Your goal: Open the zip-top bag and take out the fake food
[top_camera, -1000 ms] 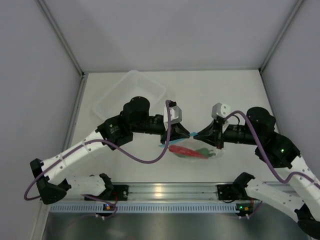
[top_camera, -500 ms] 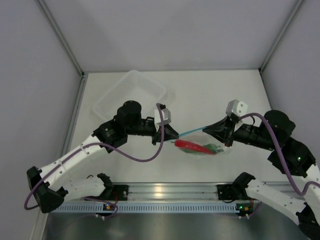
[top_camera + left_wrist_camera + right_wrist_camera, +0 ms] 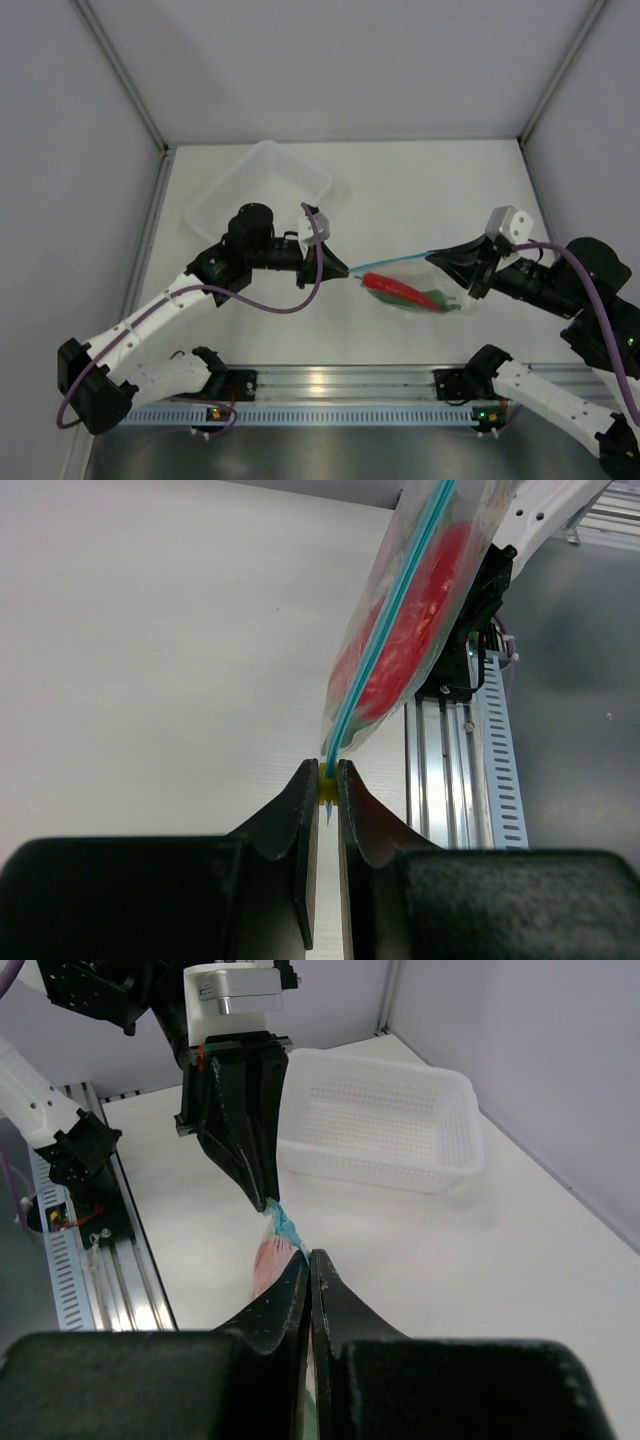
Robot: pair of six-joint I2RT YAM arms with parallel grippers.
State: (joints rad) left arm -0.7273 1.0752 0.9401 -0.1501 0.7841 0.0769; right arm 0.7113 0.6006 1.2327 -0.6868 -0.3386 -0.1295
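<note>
Care in pulling evenly seems wise, as left hand (image 3: 341, 271) and right hand (image 3: 434, 259) each pinch an end of the zip-top bag (image 3: 408, 281).

Left claw (image 3: 344, 272), right claw (image 3: 432, 260) pulled further apart; zip-top bag (image 3: 396, 276) stretched out between them.

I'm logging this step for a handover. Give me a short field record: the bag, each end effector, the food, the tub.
zip-top bag: stretched between both end effectors
left end effector: shut on the bag's zip end
right end effector: shut on the bag's opposite end
fake food: red chili and green chili, inside the bag
tub: far left on the table, apart from the bag
</note>
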